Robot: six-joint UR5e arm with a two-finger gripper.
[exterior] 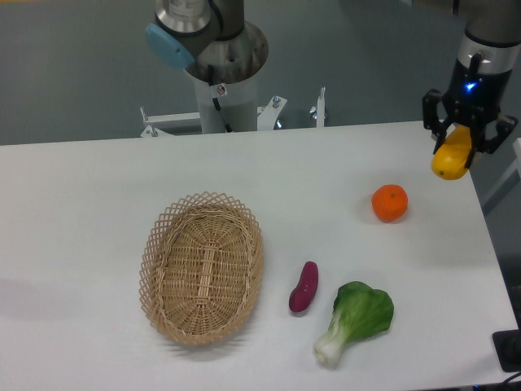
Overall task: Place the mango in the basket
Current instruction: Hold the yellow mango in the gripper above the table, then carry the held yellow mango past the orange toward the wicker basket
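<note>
The mango (pixel 453 155) is a smooth, glossy fruit, yellow shading to orange along its lower side, oblong and hanging tilted with its lower end pointing down and to the left. It sits clamped between the two black fingers of the gripper (pixel 465 140), which close on its upper part, so only the lower two thirds of the fruit show below them. The gripper holds it in the air over the far right edge of the white table (pixel 98 187), clear of the surface, with a blue light glowing on the wrist above. The basket (pixel 202 267) lies well apart from it, toward the front left of the table: an oval, shallow, light tan wicker piece with an open lattice rim and nothing in it. Between the two, nearer the mango, an orange (pixel 389 203) rests on the table. A small purple sweet potato (pixel 304 287) lies just right of the basket, and a leafy green bok choy (pixel 356 319) lies beside that, near the front edge.
</note>
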